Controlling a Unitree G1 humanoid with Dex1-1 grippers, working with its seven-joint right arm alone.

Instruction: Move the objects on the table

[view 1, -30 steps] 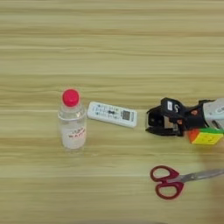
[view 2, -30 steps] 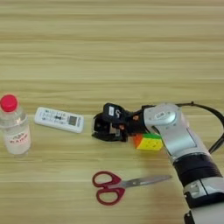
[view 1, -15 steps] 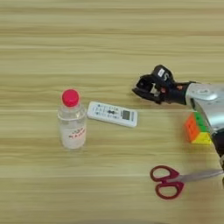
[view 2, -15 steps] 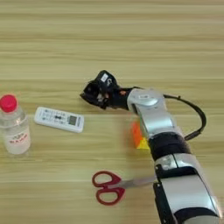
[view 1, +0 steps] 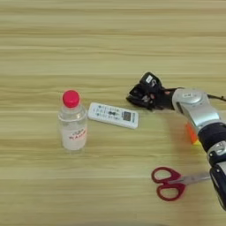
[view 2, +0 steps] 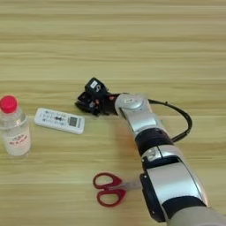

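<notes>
My right gripper (view 1: pixel 137 95) hovers low over the table (view 1: pixel 110 39), just above and right of the slim white remote's (view 1: pixel 113 115) right end, and is also seen from the right eye (view 2: pixel 86 102). The remote lies flat, angled slightly. Left of it stands the clear bottle (view 1: pixel 73 126) with a red cap, upright. The multicoloured cube (view 1: pixel 192 134) rests near the right edge, mostly hidden behind my silver forearm (view 1: pixel 196 110); only an orange and yellow sliver shows.
Red-handled scissors (view 1: pixel 170 182) lie on the table in front of my forearm, blades pointing right. A black cable (view 2: pixel 183 126) loops off the arm to the right.
The gripper left the cube's side, swung up and to the left, then dropped slightly toward the remote's right end. Cube, remote, bottle and scissors have stayed in place.
</notes>
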